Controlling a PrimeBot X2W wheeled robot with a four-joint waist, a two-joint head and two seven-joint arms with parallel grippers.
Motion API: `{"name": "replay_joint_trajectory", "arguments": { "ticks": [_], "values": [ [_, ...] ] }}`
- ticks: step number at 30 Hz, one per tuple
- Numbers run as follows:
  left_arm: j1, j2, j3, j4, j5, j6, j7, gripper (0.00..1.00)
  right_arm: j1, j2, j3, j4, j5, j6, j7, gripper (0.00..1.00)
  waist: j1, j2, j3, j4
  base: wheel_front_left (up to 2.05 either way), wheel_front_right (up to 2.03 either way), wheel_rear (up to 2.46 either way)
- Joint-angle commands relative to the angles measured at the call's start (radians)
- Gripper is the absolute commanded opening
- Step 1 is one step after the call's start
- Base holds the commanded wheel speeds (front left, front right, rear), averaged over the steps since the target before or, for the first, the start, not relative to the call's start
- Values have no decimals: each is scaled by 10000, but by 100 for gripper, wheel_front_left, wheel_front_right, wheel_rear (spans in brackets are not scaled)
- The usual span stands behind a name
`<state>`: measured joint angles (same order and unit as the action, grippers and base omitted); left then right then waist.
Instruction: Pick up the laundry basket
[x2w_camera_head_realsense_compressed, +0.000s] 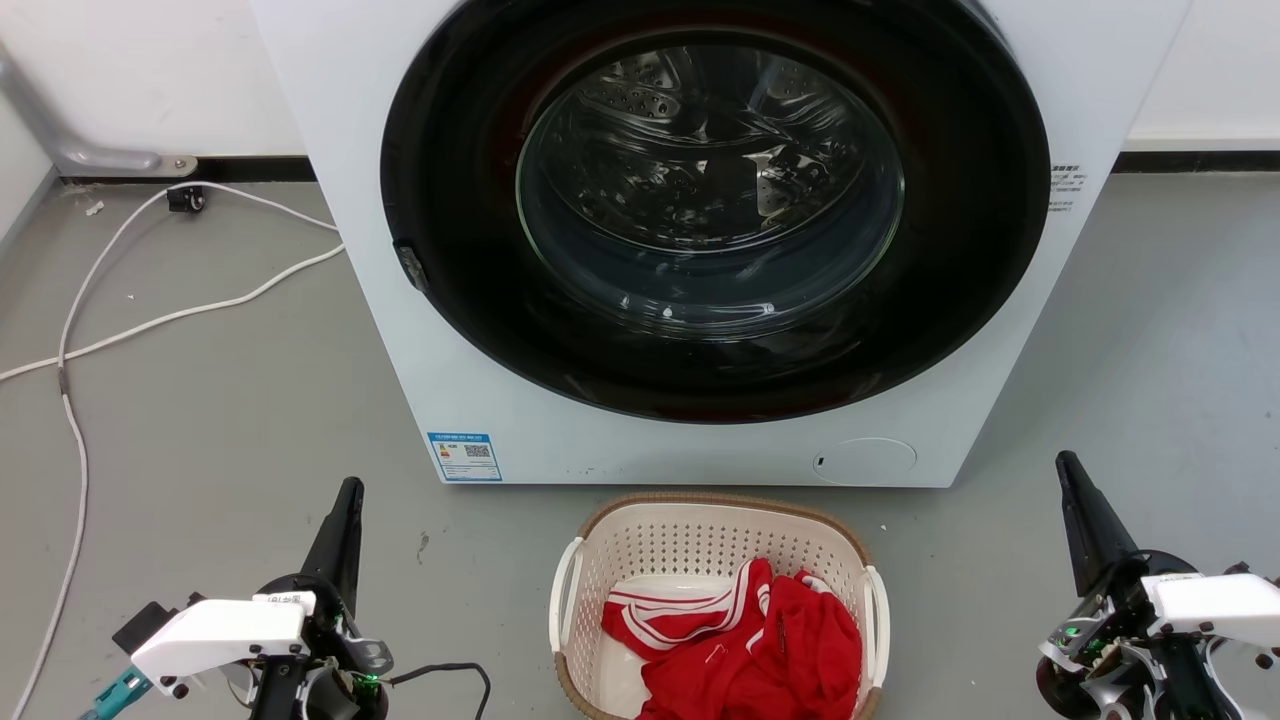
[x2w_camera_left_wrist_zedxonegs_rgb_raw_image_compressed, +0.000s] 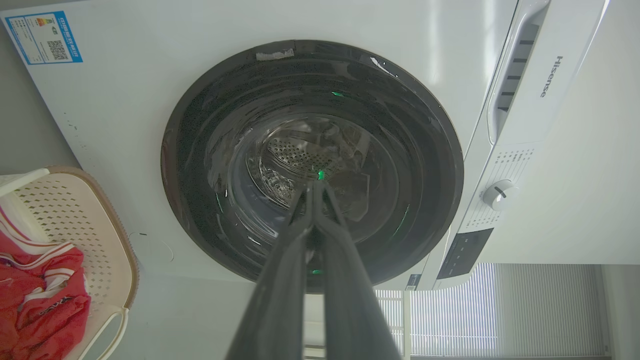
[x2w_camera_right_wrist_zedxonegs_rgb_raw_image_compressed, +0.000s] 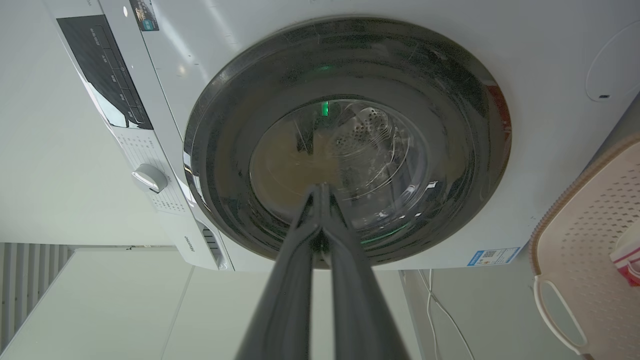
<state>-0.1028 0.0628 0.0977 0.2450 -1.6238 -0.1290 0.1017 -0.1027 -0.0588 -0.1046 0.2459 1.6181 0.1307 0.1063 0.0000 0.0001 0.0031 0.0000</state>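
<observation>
Behind laundry basket: "Hisense" washer (QR lbl)

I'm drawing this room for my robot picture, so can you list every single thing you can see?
washing machine: one, white with a dark round door, behind the basket.
label: one, blue and white, bottom left of the machine's front.
dial: one, white, on the machine above the door.
laundry basket: one, cream with a brown rim, on the floor just in front of the machine.
clothes: one bundle, red with white stripes, inside the basket.
cables: two, white, on the grey floor left of the machine.
left gripper: one, dark fingers shut, left of the basket.
right gripper: one, dark fingers shut, right of the basket.
</observation>
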Motion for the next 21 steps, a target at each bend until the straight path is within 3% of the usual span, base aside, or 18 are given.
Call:
{"name": "replay_joint_trajectory", "arguments": {
  "ticks": [1,19,20,21],
  "values": [
    [-104,0,25,14,12,-33,9,0,-123,35,-16,13,-41,0,16,0,0,-1,0,0,0,0,0],
    [-109,-31,64,16,56,-33,53,0,-126,53,-38,13,-73,0,46,0,0,-1,0,0,0,0,0],
    [-1,-23,38,2,15,0,13,100,-1,13,-23,2,-2,0,8,100,0,-1,0,0,0,0,0],
    [-1,-23,38,2,15,0,13,100,-1,13,-23,2,-2,0,8,100,0,-1,0,0,0,0,0]
  ]
}}
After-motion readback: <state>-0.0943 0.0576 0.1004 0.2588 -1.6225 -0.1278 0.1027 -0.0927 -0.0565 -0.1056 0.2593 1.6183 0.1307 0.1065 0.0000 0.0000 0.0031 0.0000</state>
